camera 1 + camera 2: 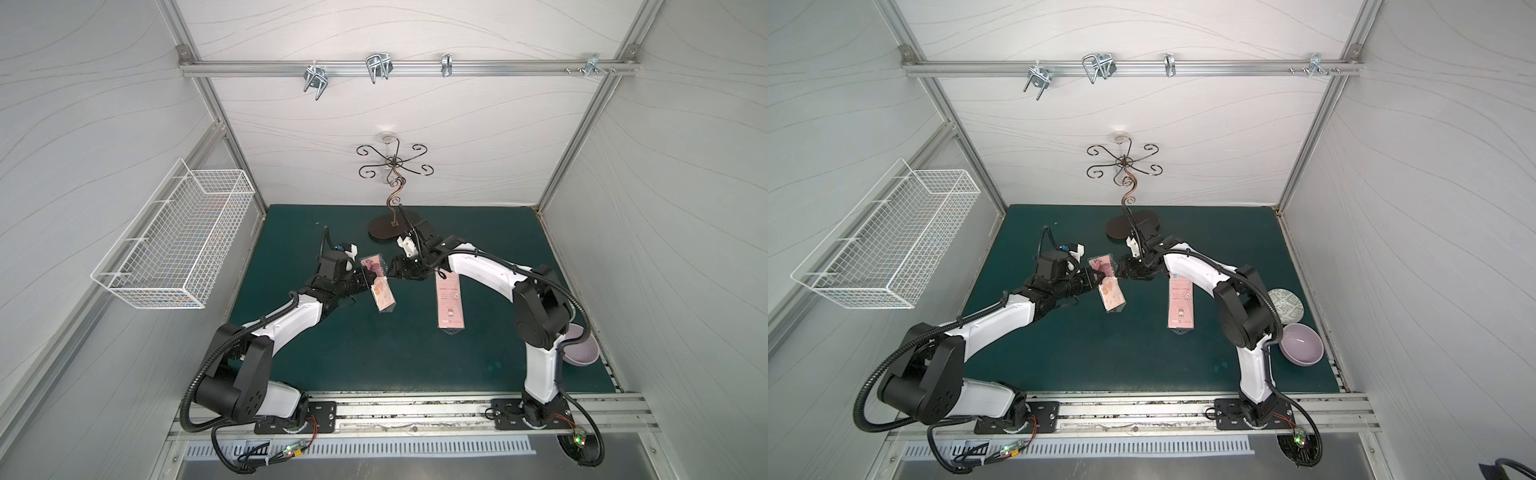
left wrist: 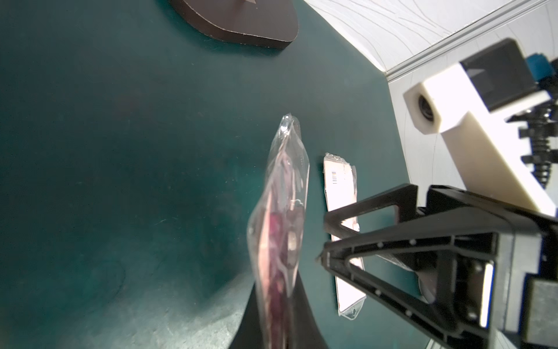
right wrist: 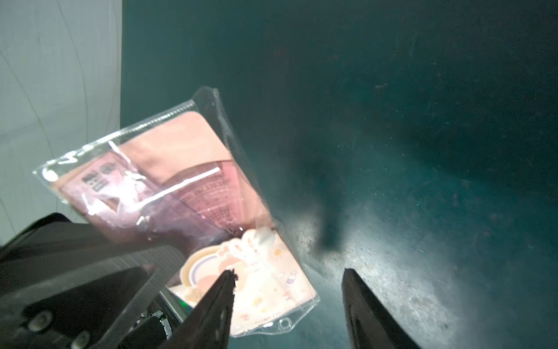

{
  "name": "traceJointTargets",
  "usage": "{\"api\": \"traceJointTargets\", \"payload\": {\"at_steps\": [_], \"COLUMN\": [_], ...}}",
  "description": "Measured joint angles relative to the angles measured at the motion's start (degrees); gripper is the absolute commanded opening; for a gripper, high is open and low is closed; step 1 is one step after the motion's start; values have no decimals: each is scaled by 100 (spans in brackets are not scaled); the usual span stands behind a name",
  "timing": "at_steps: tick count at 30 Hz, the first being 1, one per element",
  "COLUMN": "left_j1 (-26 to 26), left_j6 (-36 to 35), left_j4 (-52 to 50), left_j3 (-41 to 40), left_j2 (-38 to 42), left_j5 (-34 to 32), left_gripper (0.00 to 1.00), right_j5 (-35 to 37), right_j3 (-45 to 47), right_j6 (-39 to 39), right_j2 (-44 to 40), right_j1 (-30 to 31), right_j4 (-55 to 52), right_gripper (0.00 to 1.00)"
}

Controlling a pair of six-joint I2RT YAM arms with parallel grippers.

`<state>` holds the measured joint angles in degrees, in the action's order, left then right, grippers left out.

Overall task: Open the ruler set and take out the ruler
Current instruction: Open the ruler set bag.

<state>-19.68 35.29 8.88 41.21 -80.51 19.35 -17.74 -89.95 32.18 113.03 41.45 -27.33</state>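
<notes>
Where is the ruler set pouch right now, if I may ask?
In a top view, the pouch hangs mid-table in the left gripper, the open right gripper just beside it.

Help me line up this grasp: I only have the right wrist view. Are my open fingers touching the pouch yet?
Observer: No. The left wrist view shows a gap between the clear pouch and the fingers of the right gripper.
Operator: Anything lying below my arm?
Observer: Yes. A long pink pack lies flat on the mat, its far end under the right arm.
Operator: Any clutter on my outer side?
Observer: A purple bowl and a patterned dish sit at the mat's right edge.
</notes>
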Motion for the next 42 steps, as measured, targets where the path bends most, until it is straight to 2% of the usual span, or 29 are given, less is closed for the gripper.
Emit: {"api": "traceJointTargets", "payload": {"at_steps": [7,13,19,23,37,42], "left_j1": [-63,-68,-85,-85,-111,-157], "left_j6": [79,96,94,94,24,-129], "left_j4": [90,63,48,39,-162,-310], "left_j3": [0,-22,-92,-118,-118,-118], "left_j2": [0,0,0,2,44,116], "left_j5": [4,-52,-83,-155,-315,-424], "left_gripper": [0,0,0,0,0,0], "right_j5": [-48,-74,-50,9,568,1132], "right_j3": [-199,-278,-354,-385,-385,-387], "right_j6": [275,442,485,472,33,-302], "right_j2": [284,442,514,533,527,476], "right_j1": [22,57,175,210,341,442], "right_j4": [35,39,72,81,-33,-251], "right_gripper": [56,42,10,1,0,0]}}
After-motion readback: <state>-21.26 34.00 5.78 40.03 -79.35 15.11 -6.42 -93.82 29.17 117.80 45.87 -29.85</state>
